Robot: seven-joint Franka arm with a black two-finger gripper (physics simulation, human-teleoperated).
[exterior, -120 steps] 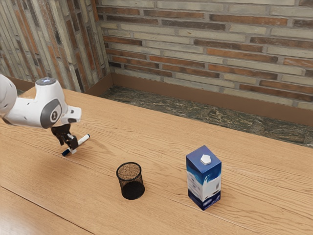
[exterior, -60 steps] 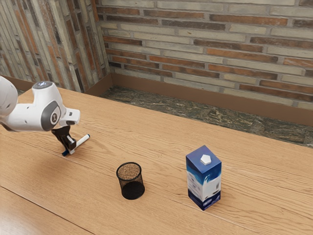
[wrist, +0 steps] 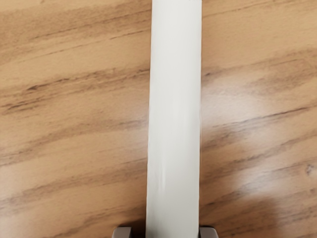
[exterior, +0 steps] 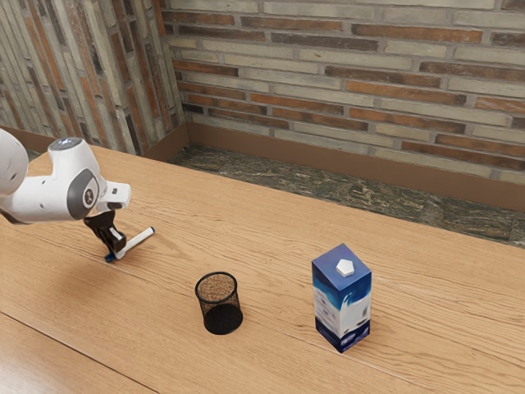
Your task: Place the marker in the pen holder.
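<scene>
My gripper (exterior: 117, 251) is low over the table at the exterior view's left, pointing down around the blue-ended half of the white marker (exterior: 140, 240). The marker slants there, its dark-tipped end toward the exterior view's right. In the wrist view the marker's white barrel (wrist: 174, 119) runs between the fingertips of my gripper (wrist: 165, 233); one fingertip is against it, while a narrow gap separates the other from it, so the gripper is open. The black mesh pen holder (exterior: 220, 305) stands upright, apart from the gripper.
A blue and white carton (exterior: 342, 300) stands beyond the pen holder, toward the exterior view's right. The wooden table (exterior: 271, 238) ends at its far edge before a stone floor strip and a brick wall.
My hand has lowered around the marker and tilted slightly, with its wrist a little nearer the exterior view's left. The marker's dark-tipped end has shifted slightly to that view's right.
</scene>
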